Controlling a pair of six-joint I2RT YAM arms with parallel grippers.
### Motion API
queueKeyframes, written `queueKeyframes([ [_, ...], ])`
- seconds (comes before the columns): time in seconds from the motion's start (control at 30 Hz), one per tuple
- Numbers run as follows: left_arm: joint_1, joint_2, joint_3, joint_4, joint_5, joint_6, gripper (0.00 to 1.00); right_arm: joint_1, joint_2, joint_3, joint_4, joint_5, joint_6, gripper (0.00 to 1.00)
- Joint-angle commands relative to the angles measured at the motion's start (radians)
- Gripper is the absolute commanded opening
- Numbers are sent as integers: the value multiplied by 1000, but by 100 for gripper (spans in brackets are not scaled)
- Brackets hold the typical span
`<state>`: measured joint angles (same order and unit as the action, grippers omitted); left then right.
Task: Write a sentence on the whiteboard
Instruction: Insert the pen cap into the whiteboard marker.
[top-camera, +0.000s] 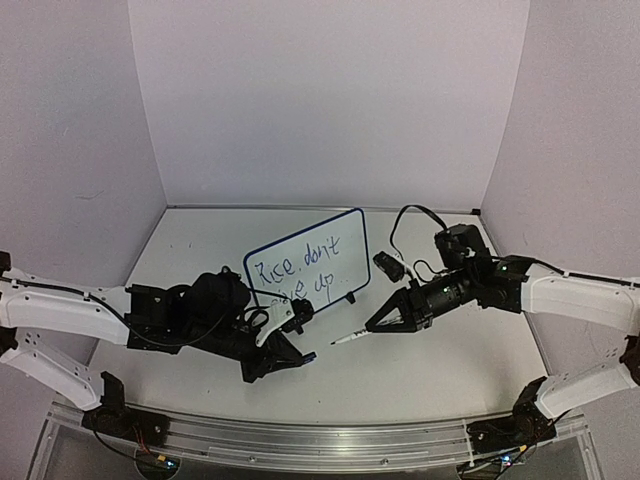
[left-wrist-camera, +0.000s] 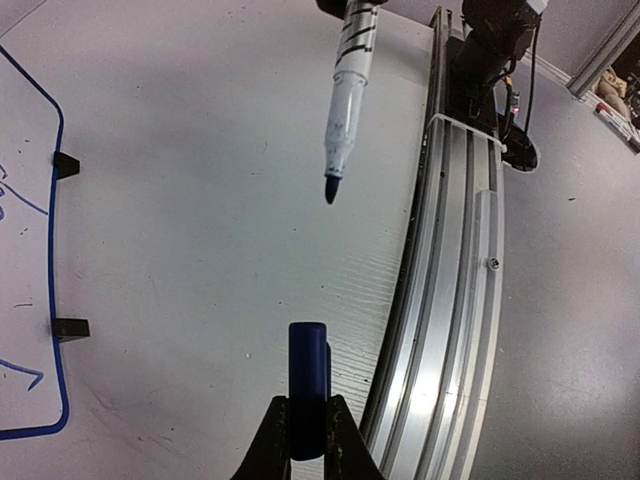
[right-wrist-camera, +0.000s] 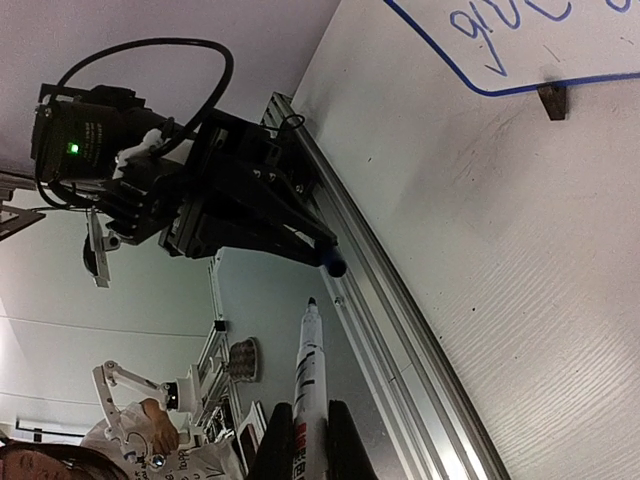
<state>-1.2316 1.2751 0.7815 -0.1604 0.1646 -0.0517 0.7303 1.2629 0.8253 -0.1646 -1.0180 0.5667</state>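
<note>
at table centre in the top view, the whiteboard (top-camera: 308, 262) sits skewed, its top edge rising to the right, with a thin blue frame and rounded corners. the sentence (top-camera: 295, 275) runs in two dark handwritten lines; the left arm covers part of the lower line. the left gripper (top-camera: 300, 356) lies low in front of the board's lower left corner, pinching a small blue cap (top-camera: 311, 356). the right gripper (top-camera: 373, 327) faces it from the right, closed round a marker (top-camera: 350, 338) with its tip forward. a strip of bare table (top-camera: 420, 385) separates tip and cap. plain white walls (top-camera: 320, 100) close three sides.

left wrist view: the fingers grip the cap's lower end, a smooth dark-blue cylinder. the marker hangs beyond it, white barrel, dark bare tip, apart from the cap. the board's blue edge and two black clip feet (left-wrist-camera: 70, 327) sit at left; a ribbed aluminium rail (left-wrist-camera: 450, 300) runs along the right.

right wrist view: the fingers clamp the marker barrel, tip aimed at the cap in the left gripper, not touching. the table surface shows a fine grain.
</note>
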Motion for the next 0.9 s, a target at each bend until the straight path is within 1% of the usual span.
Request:
queueKeyframes([
  [0.0,-3,-42,44,-5,71,15,0,14,21,33,38,-64,-18,0],
  [0.57,-4,-69,12,75,122,-36,0,46,60,53,46,-65,-18,0],
  [0.87,-4,-56,20,83,144,-47,0,50,59,52,62,-74,-10,0],
])
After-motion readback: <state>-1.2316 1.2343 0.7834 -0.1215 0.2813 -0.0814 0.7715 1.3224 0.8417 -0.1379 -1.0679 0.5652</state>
